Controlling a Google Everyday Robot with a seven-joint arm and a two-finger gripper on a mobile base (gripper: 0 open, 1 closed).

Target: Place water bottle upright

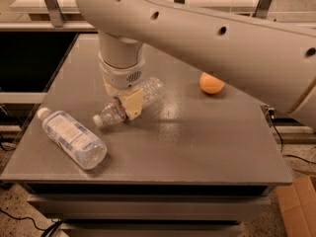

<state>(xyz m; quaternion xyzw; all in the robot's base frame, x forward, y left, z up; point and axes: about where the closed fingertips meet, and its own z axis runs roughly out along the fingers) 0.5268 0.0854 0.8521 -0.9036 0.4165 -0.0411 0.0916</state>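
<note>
Claw [129,108] over lying water bottle [151,90]; larger bottle [71,138], orange [211,83] nearby

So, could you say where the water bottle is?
In the camera view the water bottle lies on its side under the gripper, between the larger bottle and the orange.

Light level is low, with a warm yellowish cast overall. The arm [222,43] throws a broad, soft-edged shadow across the grey table [197,152]. There is a pale sheen on the table top just right of the gripper [129,107], which sits low over the water bottle [152,90] left of centre. Small glints show on that bottle and on the larger bottle [71,138]. The floor is beige and the table front is grey.
</note>
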